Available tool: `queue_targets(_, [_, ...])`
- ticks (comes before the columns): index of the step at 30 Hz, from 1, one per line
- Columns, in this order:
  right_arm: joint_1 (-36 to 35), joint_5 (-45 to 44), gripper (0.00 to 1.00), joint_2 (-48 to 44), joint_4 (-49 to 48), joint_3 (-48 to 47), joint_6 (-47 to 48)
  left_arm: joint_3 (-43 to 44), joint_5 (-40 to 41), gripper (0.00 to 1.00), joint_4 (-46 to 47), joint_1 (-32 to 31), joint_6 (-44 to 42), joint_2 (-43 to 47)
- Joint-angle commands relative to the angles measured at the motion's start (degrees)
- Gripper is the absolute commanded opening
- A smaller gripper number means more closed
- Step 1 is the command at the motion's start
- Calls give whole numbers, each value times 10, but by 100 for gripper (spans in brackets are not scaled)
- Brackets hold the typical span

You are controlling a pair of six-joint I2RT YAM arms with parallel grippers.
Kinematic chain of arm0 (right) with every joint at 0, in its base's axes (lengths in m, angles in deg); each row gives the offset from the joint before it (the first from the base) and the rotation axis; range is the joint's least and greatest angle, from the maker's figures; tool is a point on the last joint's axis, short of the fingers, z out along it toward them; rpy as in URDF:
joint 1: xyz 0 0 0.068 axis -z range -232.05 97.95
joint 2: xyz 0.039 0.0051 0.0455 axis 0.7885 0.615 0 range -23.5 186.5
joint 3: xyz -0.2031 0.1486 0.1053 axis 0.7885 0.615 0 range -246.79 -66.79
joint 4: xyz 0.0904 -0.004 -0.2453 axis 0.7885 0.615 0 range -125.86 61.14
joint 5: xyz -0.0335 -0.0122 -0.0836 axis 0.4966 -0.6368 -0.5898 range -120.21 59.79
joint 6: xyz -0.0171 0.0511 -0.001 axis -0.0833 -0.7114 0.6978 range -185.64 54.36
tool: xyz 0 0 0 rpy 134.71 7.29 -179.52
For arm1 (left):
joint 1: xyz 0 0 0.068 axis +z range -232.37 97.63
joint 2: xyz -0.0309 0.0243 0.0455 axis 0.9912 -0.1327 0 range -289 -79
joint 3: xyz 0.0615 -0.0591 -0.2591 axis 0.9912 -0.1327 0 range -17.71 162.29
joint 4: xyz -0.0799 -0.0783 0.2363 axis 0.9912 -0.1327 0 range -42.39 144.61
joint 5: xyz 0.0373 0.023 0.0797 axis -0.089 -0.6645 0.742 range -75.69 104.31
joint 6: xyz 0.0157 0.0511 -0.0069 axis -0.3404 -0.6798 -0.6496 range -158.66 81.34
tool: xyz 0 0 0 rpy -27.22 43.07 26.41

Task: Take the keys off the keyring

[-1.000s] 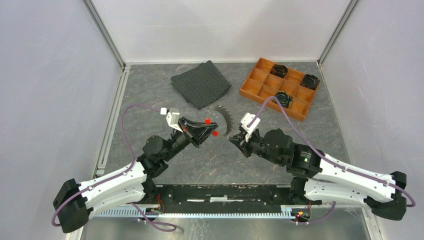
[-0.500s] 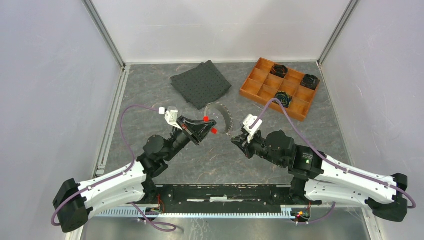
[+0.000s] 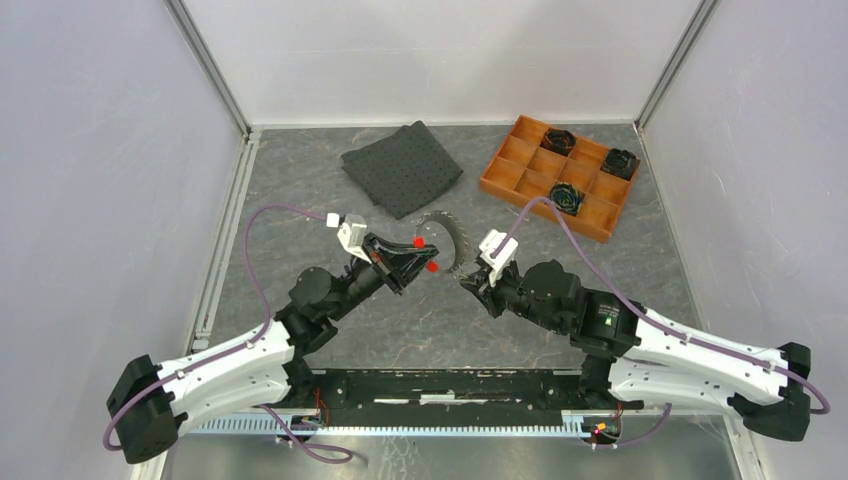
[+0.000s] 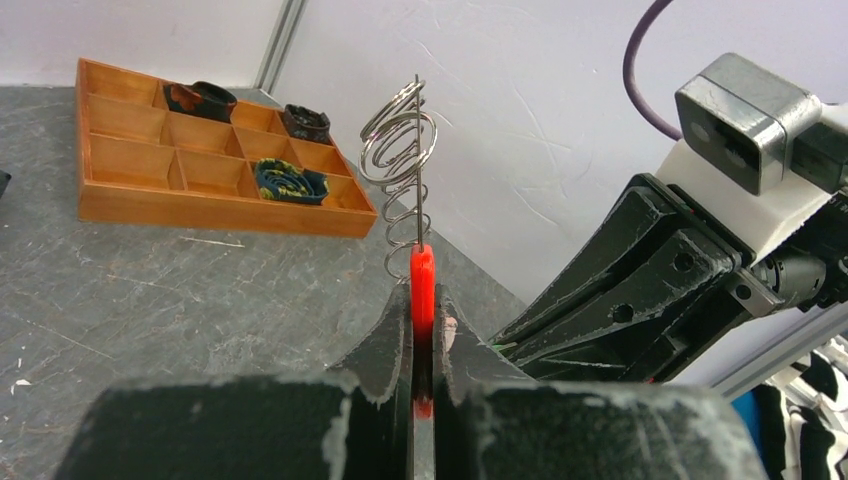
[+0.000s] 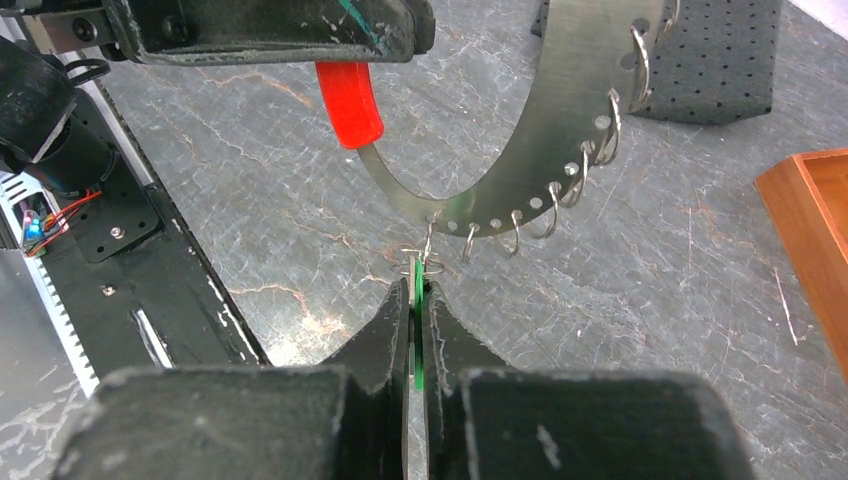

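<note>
In the top view my two grippers meet at mid-table. My left gripper (image 3: pixel 428 255) (image 4: pixel 422 300) is shut on the red grip at one end of a curved metal strip (image 5: pixel 570 90) (image 3: pixel 455 235). Several small wire rings (image 4: pixel 400 150) hang from holes along the strip. My right gripper (image 3: pixel 465 283) (image 5: pixel 418 300) is shut on the green key (image 5: pixel 416 280), held edge-on between the pads. The green key hangs from the keyring (image 5: pixel 428 263), a small wire loop at the strip's lower edge. Strip and key are held above the table.
An orange wooden compartment tray (image 3: pixel 500 180) at the back right holds dark rolled-up cloth pieces (image 3: pixel 566 197). A dark dotted cloth (image 3: pixel 402 168) lies at the back centre. The black base rail (image 3: pixel 450 385) runs along the near edge. Metal frame posts stand at both back corners.
My left gripper has drifted slightly right with the red grip and strip. The right wrist has shifted a little down. Both grips are unchanged.
</note>
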Motion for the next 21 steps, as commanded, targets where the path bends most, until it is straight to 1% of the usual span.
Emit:
queue_targets(1, [-3, -15, 1, 4, -4, -29, -10, 26, -26, 2, 9, 0, -37, -5])
queue_targets(21, [-3, -34, 1, 32, 12, -46, -24, 28, -52, 2, 10, -9, -46, -10])
